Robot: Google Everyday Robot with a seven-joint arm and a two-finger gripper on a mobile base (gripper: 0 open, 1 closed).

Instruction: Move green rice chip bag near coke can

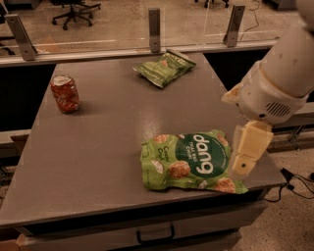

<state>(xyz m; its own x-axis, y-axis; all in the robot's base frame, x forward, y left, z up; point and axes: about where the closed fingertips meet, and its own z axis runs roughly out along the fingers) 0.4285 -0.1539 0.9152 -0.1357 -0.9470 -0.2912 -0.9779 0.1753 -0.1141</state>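
Observation:
The green rice chip bag (189,159) lies flat near the front right corner of the grey table (108,137), its white "dang" lettering turned sideways. The coke can (65,93) stands upright, dented, at the table's left side, far from the bag. My gripper (248,157) hangs from the white arm (279,83) at the table's right edge. It is just beside the bag's right end and slightly above it. It holds nothing that I can see.
A smaller, duller green chip bag (166,67) lies at the back of the table. A glass barrier with metal posts (154,22) runs along the far edge. An office chair (73,7) stands on the floor beyond. A drawer handle (154,235) shows below the table front.

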